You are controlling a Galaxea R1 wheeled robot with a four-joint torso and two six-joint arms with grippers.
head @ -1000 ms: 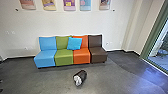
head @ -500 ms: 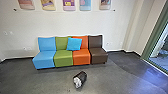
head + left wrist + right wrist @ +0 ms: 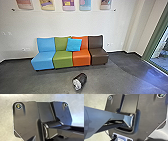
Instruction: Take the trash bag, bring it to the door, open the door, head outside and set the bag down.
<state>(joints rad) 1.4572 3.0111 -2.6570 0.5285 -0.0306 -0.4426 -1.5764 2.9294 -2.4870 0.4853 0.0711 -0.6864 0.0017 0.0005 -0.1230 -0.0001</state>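
Lower centre, you have one dark, rounded bag (image 3: 81,78); above it, four smooth seats (image 3: 62,60) and one square cushion (image 3: 74,44). I cannot tell your jaws' opening or hold.

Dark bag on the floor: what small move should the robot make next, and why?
Probably a short roll forward, toward the dark bag, because it lies on the floor in front of the colourful seats, with nothing gripping it.

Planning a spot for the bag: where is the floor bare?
Bare floor lies left of the bag, before the blue seat, and right of it, toward the green frame. It's tighter between bag and orange seat.
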